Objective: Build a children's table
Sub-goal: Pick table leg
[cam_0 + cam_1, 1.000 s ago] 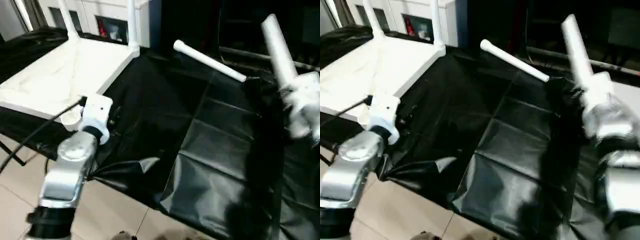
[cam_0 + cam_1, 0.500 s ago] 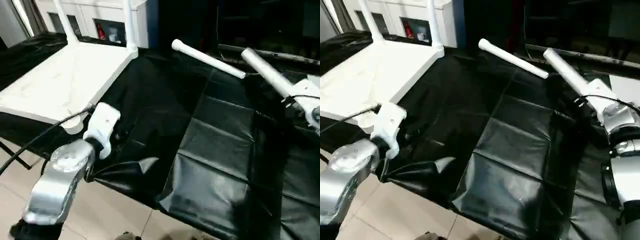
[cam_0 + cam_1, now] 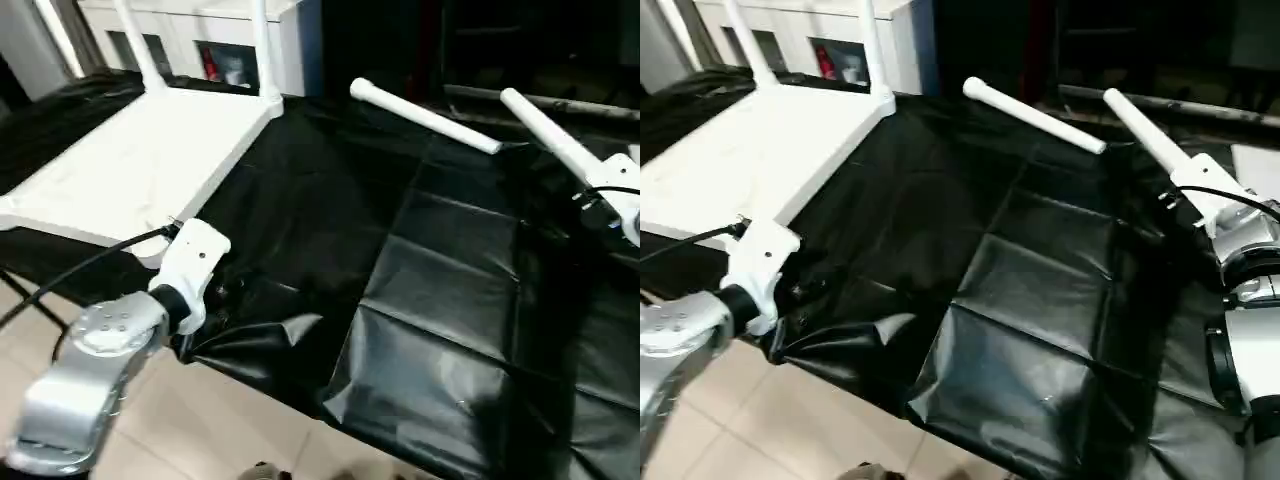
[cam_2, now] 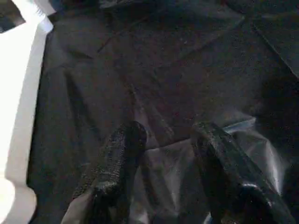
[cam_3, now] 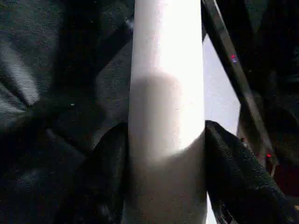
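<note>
The white tabletop (image 3: 120, 165) lies upside down at the left on a black sheet, with two legs (image 3: 262, 50) standing in its far corners. A third leg (image 3: 425, 117) lies loose on the sheet at the back. My right gripper (image 5: 166, 172) is shut on a fourth leg (image 3: 548, 140), which slants up and away over the right side of the sheet; both fingers (image 5: 105, 179) press its sides. My left gripper (image 4: 166, 140) hangs open just above the crumpled sheet, beside the tabletop's near corner (image 4: 18, 107), holding nothing.
The black sheet (image 3: 430, 290) covers the work table and hangs in folds over its front edge. A white cabinet (image 3: 215, 45) with glass doors stands behind the tabletop. Tiled floor (image 3: 200, 430) shows below the front edge. A dark rail (image 5: 229, 56) runs close to the held leg.
My right arm has swung the held leg down from nearly upright to a low slant pointing away and left. The left arm has drawn back a little toward the front edge.
</note>
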